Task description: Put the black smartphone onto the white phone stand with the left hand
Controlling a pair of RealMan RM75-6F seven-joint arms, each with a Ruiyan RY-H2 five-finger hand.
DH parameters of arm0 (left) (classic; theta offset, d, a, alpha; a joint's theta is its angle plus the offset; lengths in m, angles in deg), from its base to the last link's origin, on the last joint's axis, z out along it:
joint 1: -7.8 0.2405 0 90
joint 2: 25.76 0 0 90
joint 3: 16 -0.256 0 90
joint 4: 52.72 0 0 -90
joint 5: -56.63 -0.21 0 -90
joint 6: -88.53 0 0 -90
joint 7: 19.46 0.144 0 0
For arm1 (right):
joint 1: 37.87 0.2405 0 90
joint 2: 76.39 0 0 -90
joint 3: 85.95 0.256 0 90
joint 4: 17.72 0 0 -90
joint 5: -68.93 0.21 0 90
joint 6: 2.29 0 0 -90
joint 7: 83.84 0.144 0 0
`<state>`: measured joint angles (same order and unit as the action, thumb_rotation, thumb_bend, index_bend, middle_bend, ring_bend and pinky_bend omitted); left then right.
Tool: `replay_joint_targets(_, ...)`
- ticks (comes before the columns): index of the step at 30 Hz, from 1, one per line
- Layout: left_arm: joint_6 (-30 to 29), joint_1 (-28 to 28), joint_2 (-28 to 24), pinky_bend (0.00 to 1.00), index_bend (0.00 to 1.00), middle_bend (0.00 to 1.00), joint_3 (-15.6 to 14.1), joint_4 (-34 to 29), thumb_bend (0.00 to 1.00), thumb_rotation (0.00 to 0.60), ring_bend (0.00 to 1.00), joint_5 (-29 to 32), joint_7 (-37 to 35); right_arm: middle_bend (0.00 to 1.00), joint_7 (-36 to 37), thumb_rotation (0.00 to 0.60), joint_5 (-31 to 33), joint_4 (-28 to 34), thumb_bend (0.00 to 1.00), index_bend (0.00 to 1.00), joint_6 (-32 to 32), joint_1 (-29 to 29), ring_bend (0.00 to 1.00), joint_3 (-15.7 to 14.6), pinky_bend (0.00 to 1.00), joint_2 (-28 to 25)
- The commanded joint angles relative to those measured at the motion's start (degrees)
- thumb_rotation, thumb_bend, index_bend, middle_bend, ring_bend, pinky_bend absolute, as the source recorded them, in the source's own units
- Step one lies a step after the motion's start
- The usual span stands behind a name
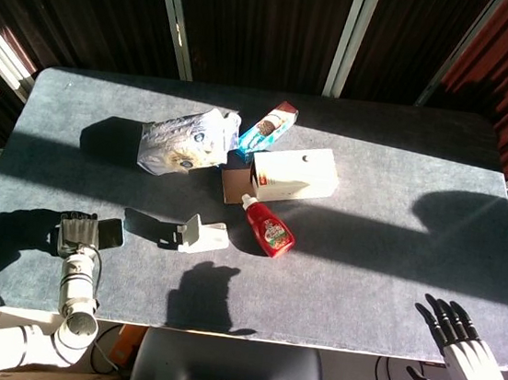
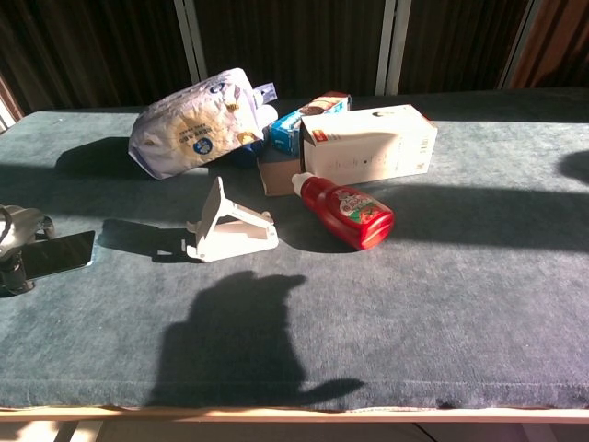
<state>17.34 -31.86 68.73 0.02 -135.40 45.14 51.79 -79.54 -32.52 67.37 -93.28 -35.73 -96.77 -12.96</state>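
The black smartphone (image 1: 111,234) (image 2: 61,253) lies flat on the table near the front left corner. My left hand (image 1: 77,231) (image 2: 15,241) is at the phone's left end. In the chest view its fingers sit on the far side of that end and its thumb on the near side, apart, with no firm grip to be seen. The white phone stand (image 1: 201,235) (image 2: 226,230) stands to the right of the phone with nothing on it. My right hand (image 1: 461,343) hangs open off the table's front right corner.
To the right of the stand lies a red bottle (image 1: 269,229), and behind them lie a white carton (image 1: 294,175), a blue snack box (image 1: 268,128) and a white bag (image 1: 186,141). The grey table (image 1: 393,263) is under hard sunlight and deep shadows.
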Motion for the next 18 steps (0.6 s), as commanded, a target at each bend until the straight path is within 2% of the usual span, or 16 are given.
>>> replay_joint_targets(1,1.98,-1.18,-0.65,0.19,0.34,0.55,0.03,0.46,0.28,0.6,0.25,2.03,1.03,0.0,-0.13,0.6,-0.08,0.13,0.32,0.0,0.3,-0.08,0.0,0.15,0.0,-0.03)
replay_joint_targets(8,4.9,-2.52,-1.85,0.2,0.56,0.82,-0.23,0.83,0.28,0.6,0.46,5.22,1.17,0.0,-0.06,0.6,-0.22,0.18,0.32,0.0,0.6,-0.36,0.0,0.63,0.0,-0.11)
replay_joint_targets(11,9.03,-2.66,-2.99,0.22,0.63,0.9,-0.25,1.04,0.29,0.6,0.54,6.41,-0.24,0.0,-0.07,0.6,-0.32,0.23,0.32,0.0,0.98,-0.36,0.0,0.79,0.0,-0.13)
replay_joint_targets(14,13.31,-2.27,-4.55,0.24,0.71,0.98,-0.51,0.92,0.31,0.6,0.61,5.89,-3.1,0.0,0.04,0.6,-0.42,0.26,0.32,0.0,0.92,-0.52,0.0,0.95,0.0,-0.2)
replay_joint_targets(18,18.12,-0.62,-6.73,0.29,0.81,1.0,-1.11,0.79,0.37,0.6,0.7,1.11,-9.85,0.0,0.29,0.6,-0.55,0.14,0.32,0.0,0.77,-0.75,0.0,1.11,0.0,-0.27)
